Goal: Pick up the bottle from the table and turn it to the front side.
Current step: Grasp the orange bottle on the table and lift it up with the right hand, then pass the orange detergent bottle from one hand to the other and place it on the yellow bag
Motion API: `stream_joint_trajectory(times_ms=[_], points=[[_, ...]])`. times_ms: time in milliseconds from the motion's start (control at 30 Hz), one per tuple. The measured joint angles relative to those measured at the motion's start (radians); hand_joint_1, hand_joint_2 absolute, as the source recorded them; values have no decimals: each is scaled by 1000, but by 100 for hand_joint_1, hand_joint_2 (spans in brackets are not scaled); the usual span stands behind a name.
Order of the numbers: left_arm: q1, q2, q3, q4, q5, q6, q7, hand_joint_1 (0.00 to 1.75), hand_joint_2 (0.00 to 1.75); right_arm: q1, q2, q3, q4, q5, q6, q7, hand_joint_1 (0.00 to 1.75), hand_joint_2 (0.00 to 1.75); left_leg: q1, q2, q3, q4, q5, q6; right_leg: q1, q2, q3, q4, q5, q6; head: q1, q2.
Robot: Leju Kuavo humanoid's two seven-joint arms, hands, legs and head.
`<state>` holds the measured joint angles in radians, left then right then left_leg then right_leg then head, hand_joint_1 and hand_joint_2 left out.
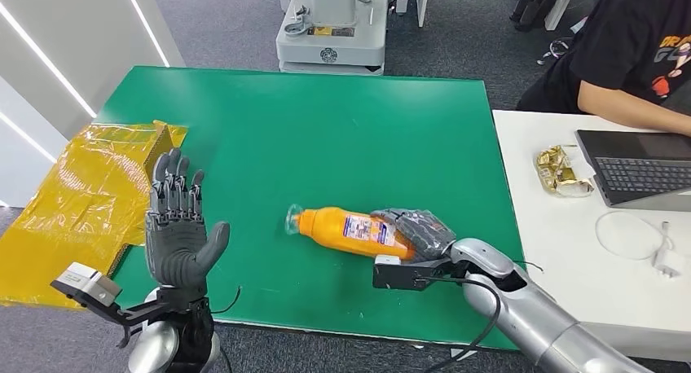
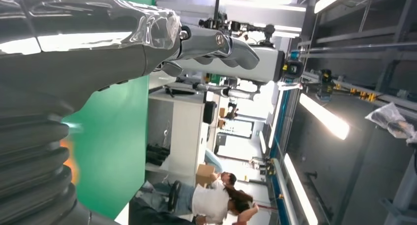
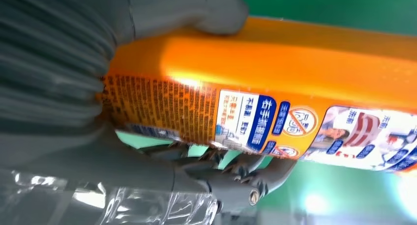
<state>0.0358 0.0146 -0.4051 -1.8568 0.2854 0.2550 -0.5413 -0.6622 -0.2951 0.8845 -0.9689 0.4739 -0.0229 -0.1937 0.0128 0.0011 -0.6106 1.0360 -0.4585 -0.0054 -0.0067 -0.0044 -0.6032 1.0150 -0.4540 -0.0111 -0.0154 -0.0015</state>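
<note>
Above the green table (image 1: 342, 129), an orange bottle (image 1: 350, 231) is held on its side with its clear cap pointing toward the robot's left, and the right hand (image 1: 415, 234) grips its base end, thumb on one face and fingers (image 3: 246, 171) curled under the labelled side. The left hand (image 1: 175, 226) stands upright near the table's left edge, fingers spread and holding nothing, just beside yellow plastic-wrapped packaging (image 1: 73, 202). At a white desk (image 1: 570, 251) to the right, a person (image 1: 627, 55) sits by a laptop (image 1: 640, 169).
</note>
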Motion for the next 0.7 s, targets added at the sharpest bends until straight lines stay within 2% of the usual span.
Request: stream_joint_trajectory(times_ms=[167, 367, 533, 700], points=[[16, -3, 0, -21, -21, 14, 16, 0, 175, 140, 22, -158, -160, -66, -290, 4, 175, 175, 0, -2, 0, 0, 0, 0, 0, -3, 0, 0, -1, 1, 0, 0], [14, -14, 0, -23, -29, 4, 40, 0, 175, 327, 36, -309, -347, -105, -491, -62, 175, 175, 0, -3, -1, 0, -1, 1, 0, -3, 0, -1, -1, 1, 0, 0], [8, -27, -3, -23, -32, -15, 62, 0, 175, 441, 59, -383, -471, -91, -563, -97, 175, 175, 0, -2, -1, 0, -1, 1, 0, -2, 0, -1, -1, 1, 0, 0], [-2, -33, -29, -23, -5, -101, 110, 0, 175, 501, 77, -423, -549, -46, -570, -82, 175, 175, 0, -1, -1, 0, -1, 1, 0, -2, 0, -1, -1, 1, 0, 0]])
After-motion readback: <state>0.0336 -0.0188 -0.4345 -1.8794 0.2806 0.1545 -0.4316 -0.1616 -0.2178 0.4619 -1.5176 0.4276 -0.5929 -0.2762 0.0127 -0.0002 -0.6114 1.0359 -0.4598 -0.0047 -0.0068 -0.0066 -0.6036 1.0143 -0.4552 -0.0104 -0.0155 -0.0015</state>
